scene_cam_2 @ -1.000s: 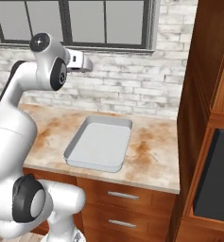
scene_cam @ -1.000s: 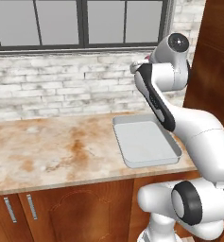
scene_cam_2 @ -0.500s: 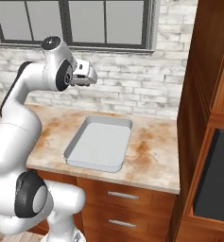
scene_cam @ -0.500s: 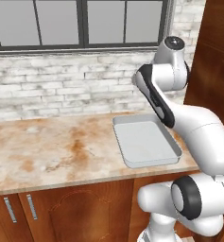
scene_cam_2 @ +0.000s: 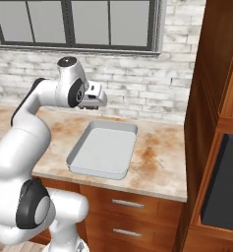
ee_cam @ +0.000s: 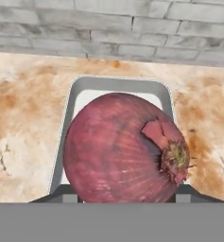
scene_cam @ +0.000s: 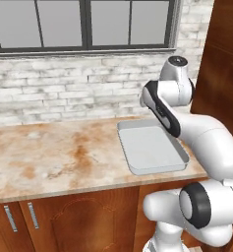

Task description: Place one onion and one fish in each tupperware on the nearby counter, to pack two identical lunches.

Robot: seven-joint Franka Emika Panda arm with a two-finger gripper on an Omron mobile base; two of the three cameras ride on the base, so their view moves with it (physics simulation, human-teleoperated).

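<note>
A dark purple-red onion [ee_cam: 125, 151] sits right in front of the hand camera, held up in the air, and it hides the fingertips. My gripper [scene_cam_2: 99, 96] is shut on it and hovers above the far end of the pale grey, rectangular tupperware [scene_cam_2: 105, 150] [scene_cam: 152, 150]. The tray's rim [ee_cam: 118, 81] shows behind the onion, and its inside looks bare. The tray rests on the mottled beige-and-orange counter [scene_cam: 54, 157] [scene_cam_2: 157, 157], near its right end.
A grey brick wall [scene_cam: 64, 93] with a dark-framed window [scene_cam: 83, 24] runs along the back of the counter. A tall red-brown cabinet [scene_cam_2: 211, 98] with a dark oven opening [scene_cam_2: 226, 182] closes off the right side. Drawers [scene_cam_2: 128, 204] sit under the counter.
The hand has come down and to the right, from high by the window to just above the tray's far end. The tray has not moved.
</note>
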